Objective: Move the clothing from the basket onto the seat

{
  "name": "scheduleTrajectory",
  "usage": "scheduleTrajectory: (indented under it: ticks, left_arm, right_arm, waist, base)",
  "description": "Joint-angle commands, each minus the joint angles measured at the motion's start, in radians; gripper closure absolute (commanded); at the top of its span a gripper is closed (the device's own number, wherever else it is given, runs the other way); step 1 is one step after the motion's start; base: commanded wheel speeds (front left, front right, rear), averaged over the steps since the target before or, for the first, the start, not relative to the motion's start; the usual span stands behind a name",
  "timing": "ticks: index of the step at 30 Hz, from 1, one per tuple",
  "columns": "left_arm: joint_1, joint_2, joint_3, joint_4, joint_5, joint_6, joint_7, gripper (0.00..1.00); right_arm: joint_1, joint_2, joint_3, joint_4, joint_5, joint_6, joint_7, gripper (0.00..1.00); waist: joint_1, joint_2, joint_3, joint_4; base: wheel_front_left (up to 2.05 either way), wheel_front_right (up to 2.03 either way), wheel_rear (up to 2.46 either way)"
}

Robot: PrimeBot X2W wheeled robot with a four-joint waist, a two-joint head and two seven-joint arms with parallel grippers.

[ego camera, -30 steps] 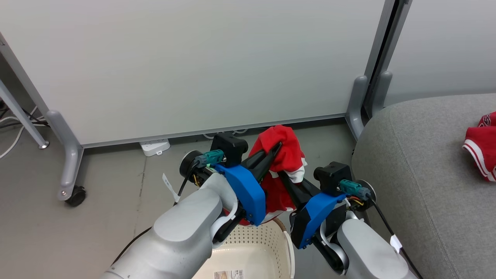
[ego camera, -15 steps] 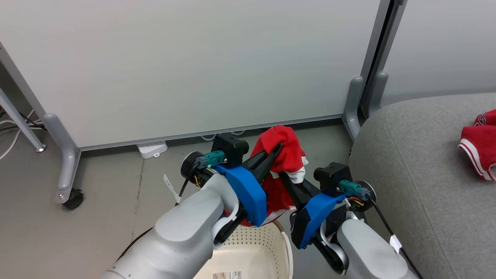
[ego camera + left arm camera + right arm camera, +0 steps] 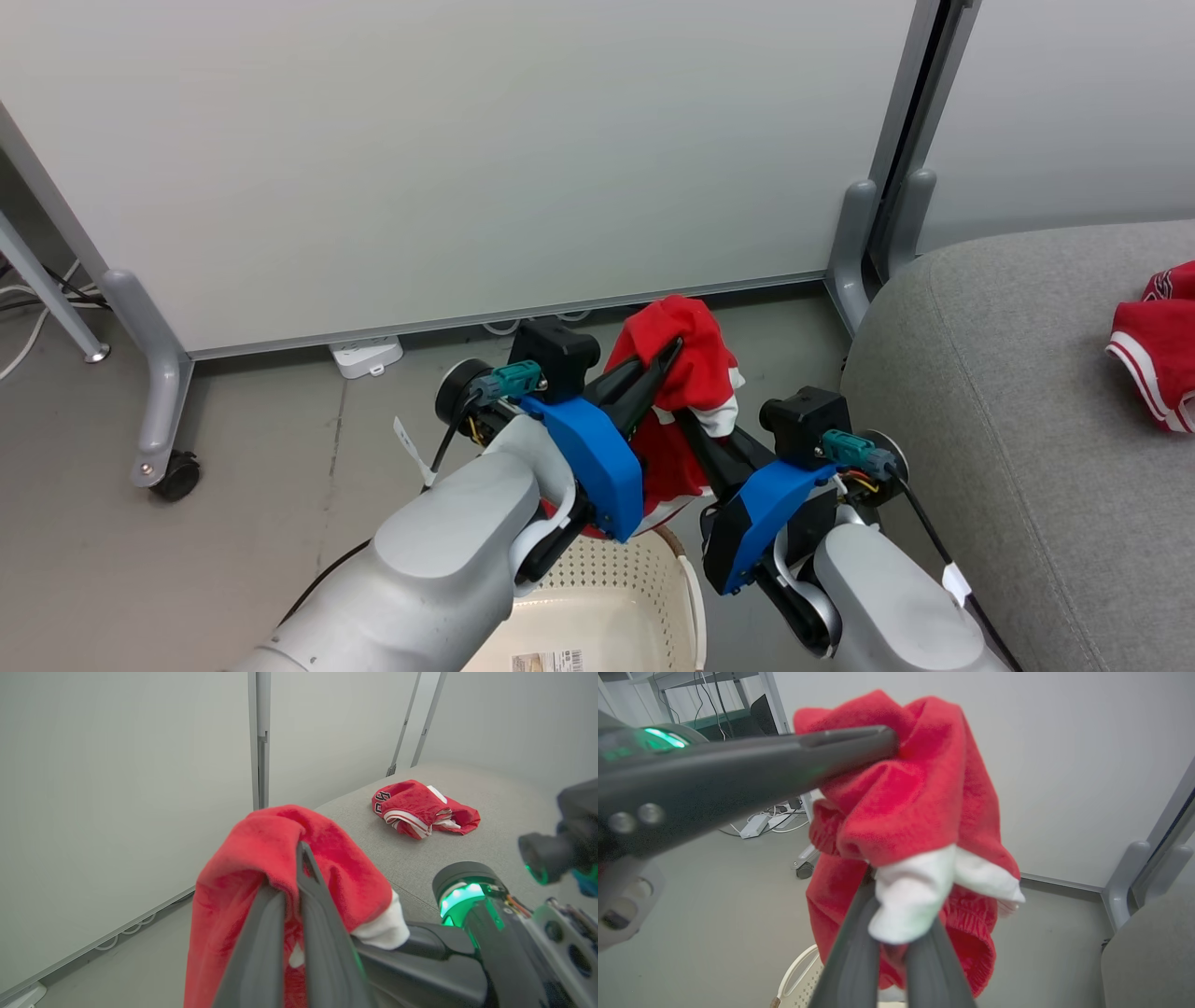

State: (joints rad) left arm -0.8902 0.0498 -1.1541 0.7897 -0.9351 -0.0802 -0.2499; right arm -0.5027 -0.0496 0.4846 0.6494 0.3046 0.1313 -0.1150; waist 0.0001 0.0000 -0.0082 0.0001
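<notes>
Both grippers hold one red garment (image 3: 689, 359) with white trim above the basket (image 3: 597, 569), which sits at the bottom edge of the head view. My left gripper (image 3: 670, 353) is shut on the garment's top fold (image 3: 261, 835); its tip (image 3: 302, 848) pokes out of the cloth. My right gripper (image 3: 689, 417) is shut on the same garment (image 3: 920, 793) from below, with a white panel draped over its fingertips (image 3: 896, 926). The second red garment (image 3: 1153, 350) with white stripes and numerals (image 3: 420, 807) lies crumpled on the grey seat (image 3: 1008, 392).
A pale partition wall (image 3: 448, 159) on grey castor legs (image 3: 159, 411) stands just behind the grippers. A white power strip (image 3: 366, 355) and cables lie on the floor at its base. The seat (image 3: 495, 793) stretches to the right.
The head view has shifted slightly, so the seat sits a little further left in the picture. Both grippers still hold the garment in almost the same place.
</notes>
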Motion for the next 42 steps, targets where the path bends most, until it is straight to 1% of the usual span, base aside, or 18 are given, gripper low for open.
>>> scheduleTrajectory:
  ticks: [1, 2, 5, 7, 12, 15, 17, 18, 22, 25, 31, 36, 42]
  left_arm:
    - [-0.008, 0.002, 0.015, -0.008, 0.010, 0.008, -0.015, 0.08]
    - [0.000, 0.002, 0.021, -0.012, 0.018, 0.010, -0.017, 0.00]
    - [0.033, 0.015, 0.065, -0.055, 0.059, 0.020, -0.016, 0.00]
    - [0.078, 0.035, 0.118, -0.110, 0.101, 0.032, -0.015, 0.00]
    - [0.225, 0.087, 0.239, -0.265, 0.235, 0.028, -0.016, 0.00]
    - [0.315, 0.114, 0.306, -0.336, 0.319, 0.035, -0.016, 0.00]
    - [0.370, 0.126, 0.357, -0.379, 0.370, 0.037, -0.016, 0.00]
    - [0.370, 0.126, 0.357, -0.379, 0.370, 0.037, -0.016, 0.00]
    - [0.474, 0.141, 0.447, -0.440, 0.457, 0.031, -0.016, 0.00]
    - [0.540, 0.134, 0.518, -0.477, 0.508, 0.033, -0.015, 0.00]
    - [0.642, 0.117, 0.627, -0.503, 0.586, 0.016, -0.016, 0.00]
    - [0.690, 0.102, 0.695, -0.506, 0.631, -0.007, -0.016, 0.00]
    - [0.711, 0.079, 0.742, -0.500, 0.668, -0.030, -0.016, 0.00]
  right_arm:
    - [-0.006, -0.001, -0.003, 0.006, -0.010, -0.001, -0.002, 1.00]
    - [-0.006, -0.001, -0.005, 0.005, -0.009, -0.001, -0.002, 1.00]
    - [-0.004, -0.001, -0.018, 0.000, -0.015, -0.001, -0.005, 1.00]
    - [-0.003, -0.001, -0.026, -0.003, -0.020, -0.001, -0.006, 1.00]
    - [0.001, -0.001, -0.053, -0.010, -0.038, -0.001, -0.008, 1.00]
    - [0.008, -0.001, -0.069, -0.015, -0.049, -0.001, -0.006, 1.00]
    - [0.013, -0.001, -0.078, -0.020, -0.053, -0.001, -0.004, 1.00]
    - [0.013, -0.001, -0.078, -0.020, -0.053, -0.001, -0.004, 1.00]
    - [0.022, -0.001, -0.091, -0.028, -0.061, -0.001, 0.000, 1.00]
    - [0.028, -0.001, -0.098, -0.034, -0.065, -0.001, 0.003, 1.00]
    - [0.036, -0.001, -0.110, -0.040, -0.071, -0.001, 0.007, 1.00]
    - [0.039, -0.001, -0.116, -0.040, -0.070, -0.001, 0.008, 1.00]
    - [0.046, -0.001, -0.119, -0.037, -0.069, -0.001, 0.010, 1.00]
  waist:
    - [-0.0001, 0.0000, 0.000, 0.001]
    - [-0.0001, 0.0000, 0.001, 0.001]
    - [-0.0001, 0.0000, 0.005, 0.004]
    - [-0.0001, 0.0000, 0.009, 0.006]
    - [-0.0001, 0.0000, 0.021, 0.014]
    - [-0.0001, 0.0000, 0.029, 0.021]
    - [-0.0001, 0.0000, 0.034, 0.025]
    - [-0.0001, 0.0000, 0.034, 0.025]
    - [-0.0001, 0.0000, 0.042, 0.031]
    - [-0.0001, 0.0000, 0.046, 0.035]
    - [-0.0001, 0.0000, 0.045, 0.038]
    - [-0.0001, 0.0000, 0.038, 0.039]
    - [-0.0001, 0.0000, 0.031, 0.038]
  base:
    - [0.00, 0.00, 0.00]
    - [0.00, 0.00, 0.00]
    - [0.00, 0.00, 0.00]
    - [0.00, 0.00, 0.00]
    - [0.00, 0.00, 0.00]
    - [0.00, 0.00, 0.00]
    - [0.00, 0.00, 0.00]
    - [0.00, 0.00, 0.00]
    - [0.00, 0.00, 0.00]
    - [0.00, 0.00, 0.00]
    - [0.00, 0.00, 0.00]
    - [0.00, 0.00, 0.00]
    - [0.00, 0.00, 0.00]
